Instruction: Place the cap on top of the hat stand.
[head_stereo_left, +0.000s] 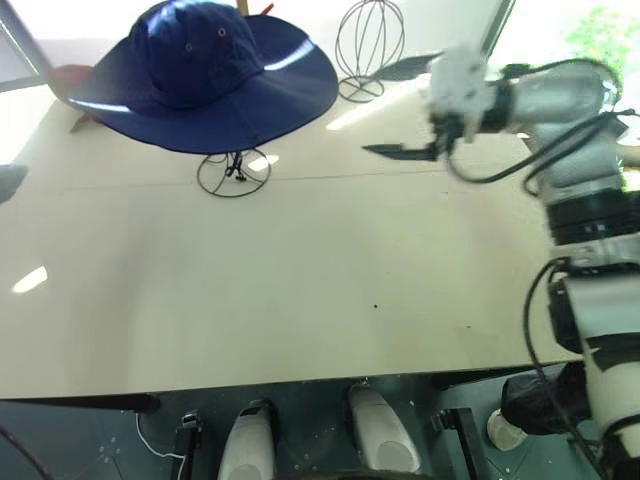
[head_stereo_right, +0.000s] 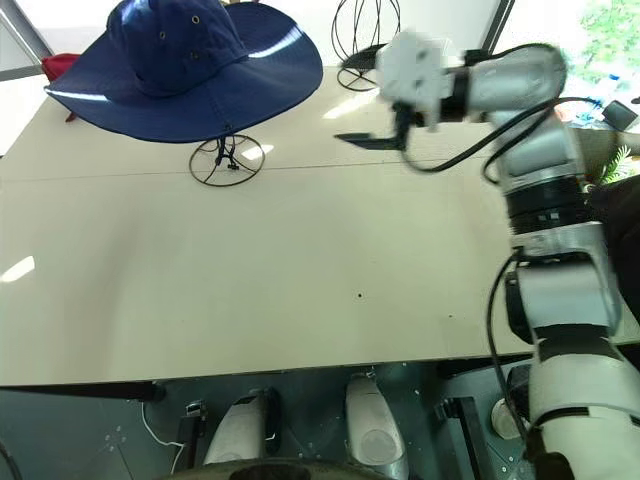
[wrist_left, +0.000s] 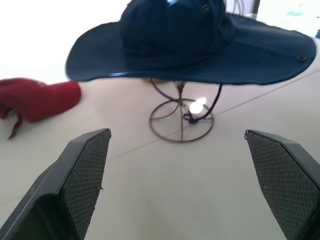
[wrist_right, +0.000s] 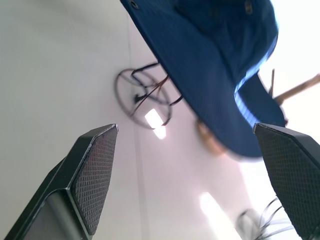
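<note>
Navy sun hat (head_stereo_left: 205, 75) seated over wire hat stand (head_stereo_left: 234, 172) on table (head_stereo_left: 300, 290), brim drooping free; right gripper (head_stereo_right: 365, 138) spread empty nearby, left gripper (wrist_left: 185, 175) likewise wide apart.

Navy sun hat sitting on a dark wire stand

We see the cap (head_stereo_left: 205, 75) — wide floppy brim spread level, rounded crown up — covering the hat stand (head_stereo_left: 234, 172), whose thin stem and round wire base rest on the pale table's far left.

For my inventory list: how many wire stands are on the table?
2. One hat stand under the cap; one smaller wire stand at the far edge. Others may be hidden behind the cap.
</note>
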